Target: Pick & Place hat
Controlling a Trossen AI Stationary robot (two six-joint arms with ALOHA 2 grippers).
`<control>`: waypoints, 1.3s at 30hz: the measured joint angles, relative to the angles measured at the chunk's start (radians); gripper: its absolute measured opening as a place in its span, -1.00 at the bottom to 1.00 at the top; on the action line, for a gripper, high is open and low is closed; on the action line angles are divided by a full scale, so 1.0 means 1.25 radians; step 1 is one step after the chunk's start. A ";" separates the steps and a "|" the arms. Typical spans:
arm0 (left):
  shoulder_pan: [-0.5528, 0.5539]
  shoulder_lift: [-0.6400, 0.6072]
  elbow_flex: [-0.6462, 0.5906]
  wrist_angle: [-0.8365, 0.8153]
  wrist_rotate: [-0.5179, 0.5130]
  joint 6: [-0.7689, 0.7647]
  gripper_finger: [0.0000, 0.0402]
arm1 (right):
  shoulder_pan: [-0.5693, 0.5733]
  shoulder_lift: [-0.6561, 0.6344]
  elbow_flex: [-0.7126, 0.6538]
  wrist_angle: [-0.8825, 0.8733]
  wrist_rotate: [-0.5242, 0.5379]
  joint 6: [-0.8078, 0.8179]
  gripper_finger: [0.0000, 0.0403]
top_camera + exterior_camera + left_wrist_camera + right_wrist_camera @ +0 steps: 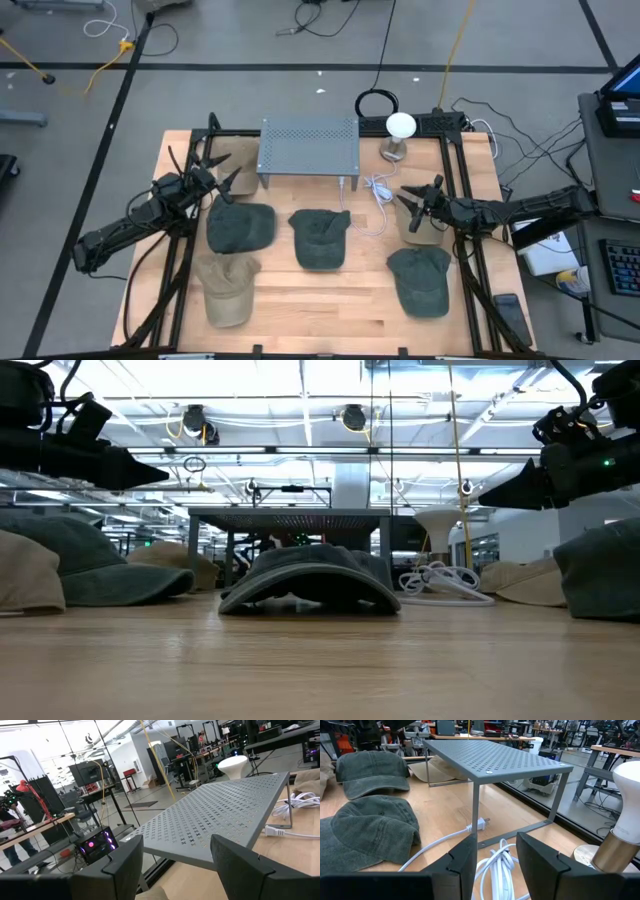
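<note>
Several caps lie crown up on the wooden table. Three are dark green: one at the left (240,227), one in the middle (320,238) (310,575), one at the near right (420,278). Three are tan: one at the near left (228,288), one at the far left (230,158), one at the right (420,228). My left gripper (225,176) (175,850) is open and empty, in the air over the far-left tan cap, pointing at the grey shelf. My right gripper (408,198) (495,850) is open and empty above the right tan cap, pointing at the shelf and the cable.
A grey perforated metal shelf (308,145) stands on legs at the table's far middle. A coiled white cable (378,195) lies to its right. A white lamp (400,132) stands at the far right. Black rails (462,180) run along the table's sides. Bare wood shows near the front edge.
</note>
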State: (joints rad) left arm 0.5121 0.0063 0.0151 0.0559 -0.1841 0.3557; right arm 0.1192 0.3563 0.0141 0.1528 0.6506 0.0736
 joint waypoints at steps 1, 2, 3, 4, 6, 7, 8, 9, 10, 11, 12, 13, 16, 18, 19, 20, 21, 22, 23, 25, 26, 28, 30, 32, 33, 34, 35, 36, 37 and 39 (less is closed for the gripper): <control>0.000 0.000 0.000 0.000 0.000 0.000 0.18 | 0.000 0.000 0.000 0.000 0.000 0.000 -0.35; 0.000 0.000 0.000 0.000 0.000 0.000 0.18 | 0.000 0.000 0.000 0.000 0.000 0.000 -0.35; 0.000 0.000 0.000 0.000 0.000 0.000 0.18 | 0.000 0.000 0.000 0.000 0.000 0.000 -0.35; 0.000 0.000 0.000 0.000 0.000 0.000 0.18 | 0.000 0.000 0.000 0.000 0.000 0.000 -0.35; 0.000 0.000 0.000 0.000 0.000 0.000 0.18 | 0.000 0.000 0.000 0.000 0.000 0.000 -0.35; 0.000 0.000 0.000 0.000 0.000 0.000 0.18 | 0.000 0.000 0.000 0.000 0.000 0.000 -0.35; 0.000 0.000 0.000 0.000 0.000 0.000 0.18 | 0.000 0.000 0.000 0.000 0.000 0.000 -0.35; 0.000 0.000 0.000 0.000 0.000 0.000 0.18 | 0.000 0.000 0.000 0.000 0.000 0.000 -0.35; 0.000 0.000 0.000 0.000 0.000 0.000 0.18 | 0.000 0.000 0.000 0.000 0.000 0.000 -0.35; 0.000 0.000 0.000 0.000 0.000 0.000 0.18 | 0.000 0.000 0.000 0.000 0.000 0.000 -0.35; 0.000 0.000 0.000 0.000 0.000 0.000 0.18 | 0.000 0.000 0.000 0.000 0.000 0.000 -0.35; 0.000 0.000 0.000 0.000 0.000 0.000 0.18 | 0.000 0.000 0.000 0.000 0.000 0.000 -0.35; 0.000 0.000 0.000 0.000 0.000 0.000 0.18 | 0.000 0.000 0.000 0.000 0.000 0.000 -0.35; 0.000 0.000 0.000 0.000 0.000 0.000 0.18 | 0.000 0.000 0.000 0.000 0.000 0.000 -0.35; 0.000 0.000 0.000 0.000 0.000 0.000 0.18 | 0.000 0.000 0.000 0.000 0.000 0.000 -0.35; 0.000 0.000 0.000 0.000 0.000 0.000 0.18 | 0.000 0.000 0.000 0.000 0.000 0.001 -0.35; 0.000 0.000 0.000 0.000 0.000 0.000 0.18 | 0.000 0.000 0.000 0.000 0.000 0.006 -0.35; 0.000 0.000 0.000 0.000 0.000 0.000 0.18 | 0.000 0.000 0.000 0.000 0.000 0.011 -0.35; 0.000 0.000 0.000 0.000 0.000 0.000 0.18 | 0.000 0.000 0.000 0.000 0.001 0.013 -0.35; 0.000 0.000 0.000 0.000 0.000 0.000 0.18 | 0.000 0.000 0.000 0.000 0.001 0.004 -0.35; 0.000 0.000 0.000 0.000 0.000 0.000 0.18 | 0.000 0.000 0.001 0.000 0.001 -0.009 -0.35; 0.000 0.000 0.000 0.000 0.000 0.000 0.18 | 0.000 0.000 0.015 -0.014 0.001 -0.039 -0.35; 0.000 0.000 0.000 0.000 0.000 0.000 0.18 | 0.000 0.000 0.048 -0.044 0.002 -0.060 -0.35; 0.000 0.000 0.000 0.000 0.000 0.000 0.18 | 0.000 0.003 0.086 -0.115 0.002 -0.073 -0.35; 0.000 0.000 0.000 0.000 0.000 0.000 0.18 | 0.000 0.006 0.107 -0.129 0.002 -0.075 -0.35; 0.000 0.000 0.000 0.000 0.000 0.000 0.18 | 0.000 0.009 0.134 -0.152 0.003 -0.075 -0.35; 0.000 0.000 0.000 0.000 0.000 0.000 0.18 | 0.000 0.013 0.160 -0.180 0.004 -0.068 -0.35; 0.000 0.000 0.000 0.000 0.000 0.000 0.18 | 0.000 0.017 0.188 -0.214 0.004 -0.054 -0.35; 0.000 0.000 0.000 0.000 0.000 0.000 0.18 | 0.000 0.024 0.216 -0.252 0.004 -0.035 -0.35; 0.000 0.000 0.000 0.000 0.000 0.000 0.18 | 0.000 0.044 0.277 -0.338 0.002 0.010 -0.35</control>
State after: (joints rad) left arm 0.5121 0.0063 0.0152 0.0563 -0.1844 0.3557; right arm 0.1192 0.4107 0.3601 -0.2697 0.6535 0.0856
